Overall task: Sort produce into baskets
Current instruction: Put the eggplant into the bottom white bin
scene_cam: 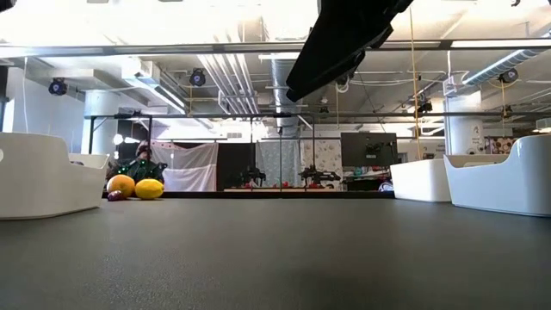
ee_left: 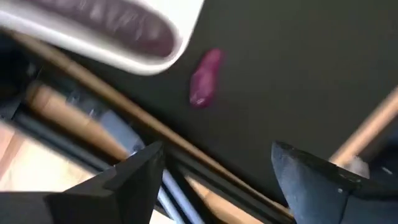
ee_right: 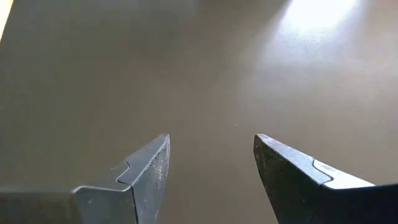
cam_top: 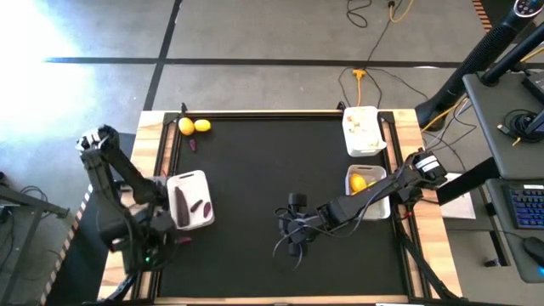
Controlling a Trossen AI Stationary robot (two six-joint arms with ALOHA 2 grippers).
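Note:
An orange fruit, a yellow lemon [cam_top: 194, 126] and a small dark purple piece [cam_top: 193, 144] lie on the black mat at its far left corner; they also show in the low view [scene_cam: 136, 187]. The left white basket [cam_top: 189, 200] holds a long purple piece [ee_left: 121, 22] and two smaller ones. Another small purple piece [ee_left: 205, 78] lies on the mat just near of that basket. My left gripper [ee_left: 217, 168] is open and empty, above the table's left edge beside this piece. My right gripper [ee_right: 211, 168] is open and empty over the mat's middle [cam_top: 287, 225].
A basket with whitish garlic [cam_top: 361, 130] stands at the far right of the mat. A basket with orange fruit [cam_top: 367, 189] stands near of it, under my right arm. A wooden frame [cam_top: 161, 144] edges the mat. Cables and a desk lie beyond the table's right side.

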